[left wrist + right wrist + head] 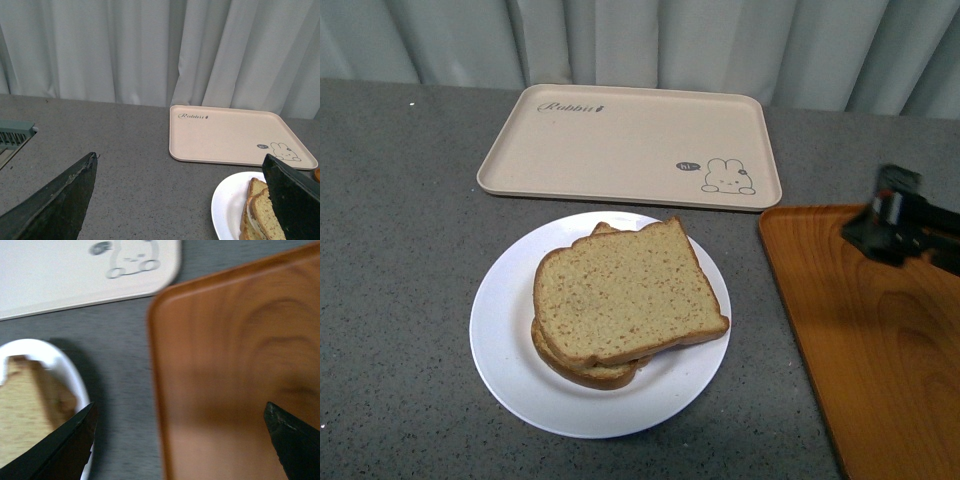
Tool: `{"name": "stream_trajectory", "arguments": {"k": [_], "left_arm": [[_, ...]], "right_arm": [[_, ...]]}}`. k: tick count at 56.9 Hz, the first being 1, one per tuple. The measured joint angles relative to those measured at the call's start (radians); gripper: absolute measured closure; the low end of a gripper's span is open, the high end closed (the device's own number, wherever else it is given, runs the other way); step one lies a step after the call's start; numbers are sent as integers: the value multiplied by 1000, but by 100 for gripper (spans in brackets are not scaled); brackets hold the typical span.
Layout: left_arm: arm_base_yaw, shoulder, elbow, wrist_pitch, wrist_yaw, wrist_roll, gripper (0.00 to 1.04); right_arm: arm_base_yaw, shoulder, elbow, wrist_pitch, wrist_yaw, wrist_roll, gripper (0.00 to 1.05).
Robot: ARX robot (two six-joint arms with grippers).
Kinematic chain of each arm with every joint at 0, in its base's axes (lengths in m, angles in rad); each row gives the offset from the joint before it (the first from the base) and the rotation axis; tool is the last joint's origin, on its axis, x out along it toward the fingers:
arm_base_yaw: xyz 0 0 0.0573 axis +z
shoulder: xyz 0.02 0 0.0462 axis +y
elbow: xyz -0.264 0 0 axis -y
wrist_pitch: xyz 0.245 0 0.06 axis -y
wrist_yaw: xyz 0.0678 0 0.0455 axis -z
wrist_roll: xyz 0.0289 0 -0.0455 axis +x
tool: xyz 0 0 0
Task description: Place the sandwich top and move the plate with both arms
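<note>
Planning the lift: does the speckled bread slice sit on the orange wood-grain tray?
No, the squarish tan bread slice lies on the round white plate.

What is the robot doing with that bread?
The two-armed robot is making a sandwich. The sandwich top already lies on another slice on the white plate, and nothing is holding it. The right end effector is open, above the orange tray beside the plate. The left end effector is open too, off to the plate's left, touching nothing. Neither one grips the plate yet.
</note>
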Motion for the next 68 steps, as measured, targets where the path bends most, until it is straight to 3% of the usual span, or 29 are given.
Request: {"name": "stream_trajectory", "arguments": {"k": [7, 10, 18, 23, 35, 52, 59, 68], "left_arm": [[0, 0, 0, 0, 0, 0, 6], [0, 0, 0, 0, 0, 0, 6], [0, 0, 0, -1, -1, 0, 6], [0, -1, 0, -2, 0, 0, 6], [0, -1, 0, -2, 0, 0, 6], [0, -1, 0, -2, 0, 0, 6], [0, -1, 0, -2, 0, 0, 6], [0, -1, 0, -2, 0, 0, 6]], "right_arm": [[-35, -93, -155, 87, 103, -61, 9], [-36, -143, -232, 204, 124, -97, 10], [-34, -175, -474, 777, 180, -232, 45], [-89, -348, -548, 953, 126, -260, 64], [-100, -637, -565, 730, 121, -274, 103], [-100, -964, -565, 426, 120, -276, 104], [-100, -1136, -563, 227, 119, -276, 104], [-100, -1241, -563, 133, 119, -276, 104]]}}
